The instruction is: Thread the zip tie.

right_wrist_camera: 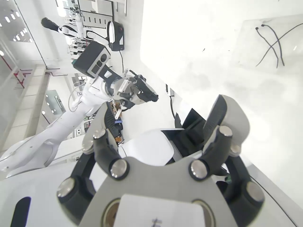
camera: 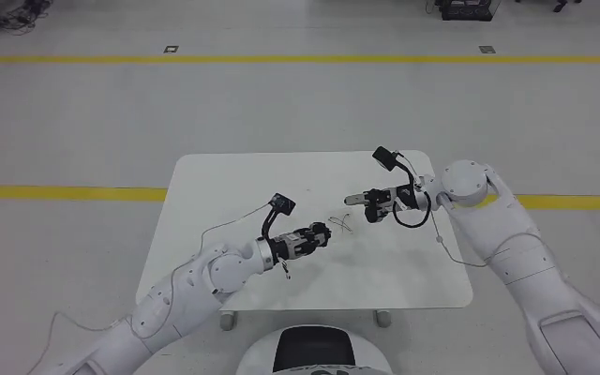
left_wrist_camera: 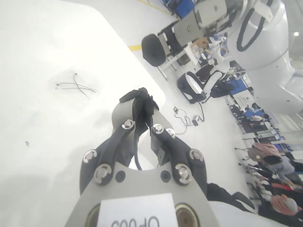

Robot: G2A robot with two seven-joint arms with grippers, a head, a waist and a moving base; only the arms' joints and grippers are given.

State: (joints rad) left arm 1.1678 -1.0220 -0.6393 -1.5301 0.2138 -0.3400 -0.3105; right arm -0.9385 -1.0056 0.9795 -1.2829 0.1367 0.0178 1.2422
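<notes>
Three thin dark zip ties [camera: 340, 223] lie flat on the white counter [camera: 234, 187], crossed over each other in a loose X, approx. mid-counter and between the two hands. In the left wrist view the zip ties [left_wrist_camera: 75, 87] show a small head at one end of each, the heads fairly close together and the tails spreading apart; the right wrist view shows the same three crossed ties [right_wrist_camera: 272, 43]. Neither hand touches them. The left hand [camera: 323, 229] sits over the counter on the robot's side of the ties, near them but apart. Its fingers are pressed together at the tips [left_wrist_camera: 142, 102], which are wrapped in dark padding, w/ nothing visible pinched between them. A thin dark cable [left_wrist_camera: 136, 152] runs down between the fingers towards the wrist. The right wrist view also catches the left hand [right_wrist_camera: 146, 94] farther off, tips together there too. The right hand [camera: 352, 199] is over the counter on the far side of the ties, pointing towards the left arm's side. Its fingers are spread wide [right_wrist_camera: 163, 116], one finger [right_wrist_camera: 107, 121] well apart from the other, and the gap holds nothing. A small dark speck [left_wrist_camera: 26, 143] lies on the counter away from the ties; too small to say what it is. The floor [camera: 300, 103] beyond the counter is pale, w/ yellow lines [camera: 300, 59] across it.
</notes>
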